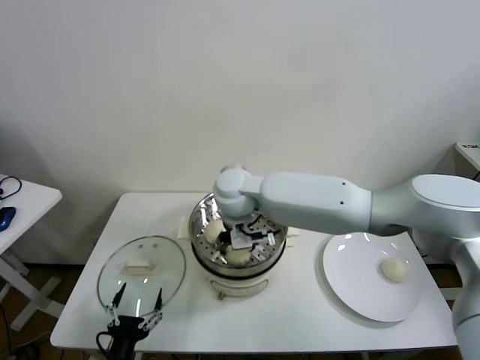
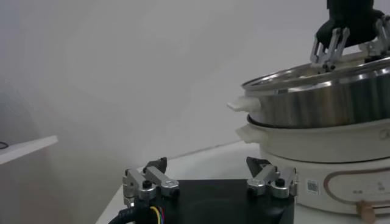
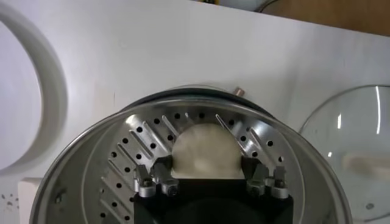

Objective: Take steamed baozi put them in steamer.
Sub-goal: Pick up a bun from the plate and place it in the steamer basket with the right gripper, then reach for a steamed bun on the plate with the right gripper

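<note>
The steel steamer (image 1: pixel 201 238) on its white base stands mid-table. My right gripper (image 1: pixel 246 237) reaches down inside it, shut on a cream-white baozi (image 3: pixel 204 149) just over the perforated tray (image 3: pixel 140 137). Its fingers press both sides of the bun. Two baozi show in the steamer from the head view, one at the left (image 1: pixel 215 230) and one at the front (image 1: pixel 238 257). Another baozi (image 1: pixel 394 270) lies on the white plate (image 1: pixel 360 289) to the right. My left gripper (image 1: pixel 135 309) hangs open and empty at the table's front left.
A round glass lid (image 1: pixel 142 271) with a white handle lies flat left of the steamer, just beyond my left gripper. A small side table (image 1: pixel 22 202) stands off to the left. The wall runs close behind the table.
</note>
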Action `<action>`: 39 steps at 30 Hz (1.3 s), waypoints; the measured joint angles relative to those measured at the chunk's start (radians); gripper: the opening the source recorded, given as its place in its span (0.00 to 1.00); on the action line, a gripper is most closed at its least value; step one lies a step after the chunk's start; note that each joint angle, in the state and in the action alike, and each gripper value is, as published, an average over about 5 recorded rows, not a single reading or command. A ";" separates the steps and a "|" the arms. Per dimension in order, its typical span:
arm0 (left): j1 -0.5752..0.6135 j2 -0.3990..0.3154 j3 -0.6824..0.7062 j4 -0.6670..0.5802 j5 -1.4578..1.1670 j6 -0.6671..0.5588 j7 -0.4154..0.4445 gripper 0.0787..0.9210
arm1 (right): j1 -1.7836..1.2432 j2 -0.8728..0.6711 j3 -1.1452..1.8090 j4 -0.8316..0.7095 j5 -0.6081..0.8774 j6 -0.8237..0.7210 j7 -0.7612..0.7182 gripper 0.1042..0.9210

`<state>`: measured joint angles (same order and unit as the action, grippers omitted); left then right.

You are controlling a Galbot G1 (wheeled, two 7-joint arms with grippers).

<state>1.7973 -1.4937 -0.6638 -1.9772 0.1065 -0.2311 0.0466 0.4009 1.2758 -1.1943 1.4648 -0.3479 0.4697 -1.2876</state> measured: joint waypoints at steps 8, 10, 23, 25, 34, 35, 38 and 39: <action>0.000 0.000 0.001 0.002 0.001 0.000 0.000 0.88 | -0.002 -0.010 -0.002 0.008 -0.003 0.003 0.000 0.76; 0.000 0.000 0.001 0.002 0.002 0.000 0.000 0.88 | -0.001 -0.015 -0.003 0.011 -0.004 0.003 0.000 0.76; -0.004 -0.002 0.003 0.004 0.006 0.003 0.000 0.88 | -0.004 -0.027 -0.002 0.013 -0.007 0.007 0.004 0.86; -0.003 -0.002 0.003 0.004 0.006 0.003 -0.001 0.88 | -0.003 -0.030 0.000 0.013 -0.009 0.010 0.004 0.87; -0.002 -0.002 -0.003 -0.001 0.004 0.006 -0.001 0.88 | 0.015 -0.044 0.022 0.009 0.002 0.020 -0.009 0.88; -0.002 -0.001 -0.004 -0.002 0.004 0.006 -0.002 0.88 | 0.019 -0.047 0.026 0.009 0.006 0.019 -0.011 0.88; -0.006 0.000 -0.003 -0.003 0.003 0.008 -0.002 0.88 | 0.036 -0.057 0.039 0.009 0.026 0.015 -0.018 0.88; -0.007 0.000 -0.002 -0.003 0.003 0.008 -0.002 0.88 | 0.043 -0.062 0.043 0.010 0.034 0.012 -0.019 0.88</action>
<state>1.7901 -1.4936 -0.6660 -1.9802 0.1095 -0.2233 0.0448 0.4442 1.2137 -1.1508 1.4746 -0.3136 0.4820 -1.3066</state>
